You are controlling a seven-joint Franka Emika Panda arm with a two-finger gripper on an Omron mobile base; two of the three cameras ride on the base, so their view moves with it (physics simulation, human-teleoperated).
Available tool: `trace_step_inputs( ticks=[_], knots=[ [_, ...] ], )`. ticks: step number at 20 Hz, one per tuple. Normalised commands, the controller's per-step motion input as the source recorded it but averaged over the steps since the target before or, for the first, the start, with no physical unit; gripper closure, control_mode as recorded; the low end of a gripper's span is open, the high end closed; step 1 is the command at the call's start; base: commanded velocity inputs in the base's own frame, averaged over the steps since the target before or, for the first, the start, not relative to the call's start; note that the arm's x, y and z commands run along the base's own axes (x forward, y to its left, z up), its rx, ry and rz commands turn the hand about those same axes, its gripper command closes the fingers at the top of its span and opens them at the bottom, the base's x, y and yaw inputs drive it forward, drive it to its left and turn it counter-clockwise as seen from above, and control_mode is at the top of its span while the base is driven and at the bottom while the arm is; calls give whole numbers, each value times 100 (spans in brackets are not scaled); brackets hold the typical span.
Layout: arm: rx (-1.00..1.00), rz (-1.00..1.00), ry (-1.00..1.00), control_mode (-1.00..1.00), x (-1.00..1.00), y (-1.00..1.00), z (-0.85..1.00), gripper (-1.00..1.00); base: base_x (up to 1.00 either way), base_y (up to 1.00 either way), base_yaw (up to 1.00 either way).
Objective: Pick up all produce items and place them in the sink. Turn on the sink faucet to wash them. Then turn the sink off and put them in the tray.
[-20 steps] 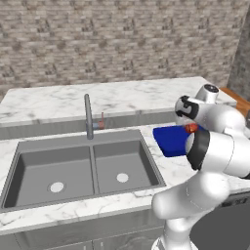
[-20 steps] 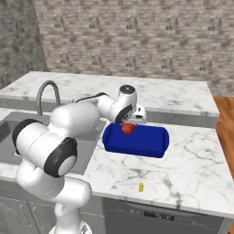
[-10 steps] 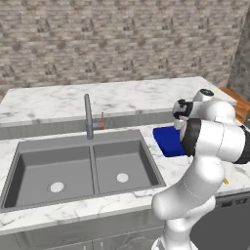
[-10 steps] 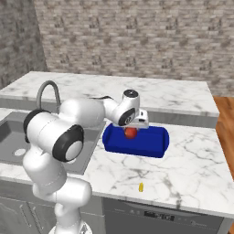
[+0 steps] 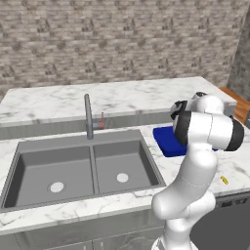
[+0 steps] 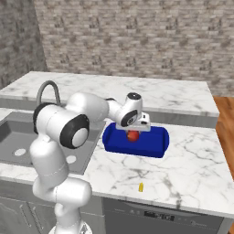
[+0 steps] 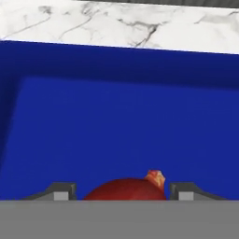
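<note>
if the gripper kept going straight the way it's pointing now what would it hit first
Most likely the pomegranate, which sits right between the fingertips of the gripper. Just beyond it lies the floor of the blue tray. The gripper points down into the tray; whether the fruit already rests on the floor is unclear.

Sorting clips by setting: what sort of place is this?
A rendered home kitchen, most likely: a double-basin sink with a gooseneck faucet set in a marble counter, a brick wall behind.

The arm folded in closer to the base — the hand dropped lower, carrying the pomegranate (image 6: 133, 135) down inside the tray (image 6: 155, 148).
</note>
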Motion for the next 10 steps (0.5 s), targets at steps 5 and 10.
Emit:
trace_step_inputs(
  ticks=[5,10],
  knots=[
    [0,0,2,-100,13,-1,-19,100,0,0,0],
    [0,0,2,-100,12,0,-26,100,0,0,0]
  ],
)
